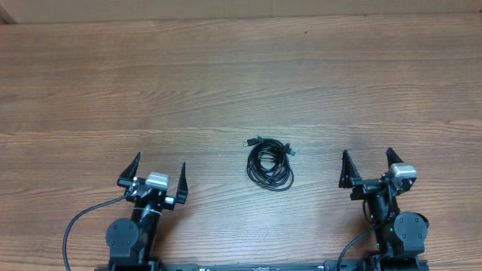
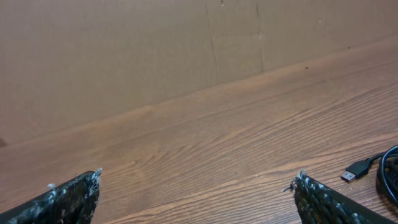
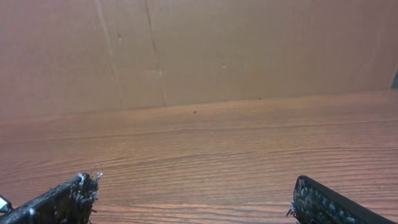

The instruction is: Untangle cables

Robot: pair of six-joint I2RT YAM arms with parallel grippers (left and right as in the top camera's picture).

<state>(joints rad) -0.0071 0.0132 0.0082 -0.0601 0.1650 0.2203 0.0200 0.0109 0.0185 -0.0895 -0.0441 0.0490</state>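
The cables (image 1: 270, 161) lie as one coiled black bundle on the wooden table (image 1: 226, 75), near the front middle, with small plug ends sticking out at the top. My left gripper (image 1: 159, 169) is open and empty, left of the bundle. My right gripper (image 1: 369, 165) is open and empty, right of the bundle. In the left wrist view, a plug and a loop of cable (image 2: 368, 171) show at the right edge, beside the open gripper (image 2: 198, 179). The right wrist view shows its open gripper (image 3: 194, 186) over bare wood; just a cable's plug end is in view at the left edge there.
A brown cardboard wall (image 3: 199, 50) stands along the table's far edge. Thicker black arm wires (image 1: 75, 226) loop near the left arm's base at the front edge.
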